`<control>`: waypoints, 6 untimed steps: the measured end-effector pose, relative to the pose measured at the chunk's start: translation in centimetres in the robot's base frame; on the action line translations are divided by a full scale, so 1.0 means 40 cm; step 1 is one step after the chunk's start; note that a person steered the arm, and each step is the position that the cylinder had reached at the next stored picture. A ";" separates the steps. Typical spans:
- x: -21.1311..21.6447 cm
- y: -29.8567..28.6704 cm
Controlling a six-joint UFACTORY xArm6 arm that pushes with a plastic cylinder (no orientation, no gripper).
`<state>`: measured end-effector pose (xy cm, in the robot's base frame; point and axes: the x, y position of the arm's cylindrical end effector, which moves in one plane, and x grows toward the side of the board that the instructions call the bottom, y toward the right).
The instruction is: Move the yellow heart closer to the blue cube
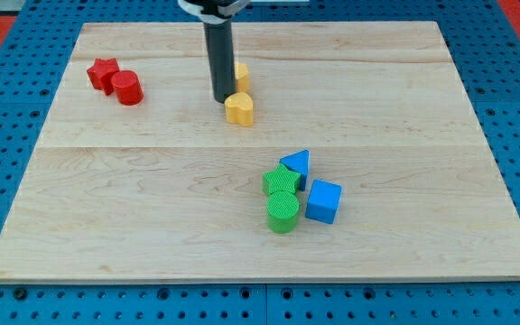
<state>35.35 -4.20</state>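
The yellow heart (239, 107) lies on the wooden board (134, 208) near the view's top centre. My tip (221, 100) stands just left of the heart, touching or nearly touching it. The blue cube (323, 200) sits lower and to the right, well apart from the heart. A second yellow block (241, 75) is partly hidden behind the rod, just above the heart.
A blue triangular block (297, 166), a green star (281, 181) and a green cylinder (283, 211) cluster just left of the blue cube. A red star (103, 73) and a red cylinder (127, 88) sit at the upper left.
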 end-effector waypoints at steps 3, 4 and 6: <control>0.038 -0.015; 0.076 -0.031; 0.164 0.089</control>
<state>41.92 -0.63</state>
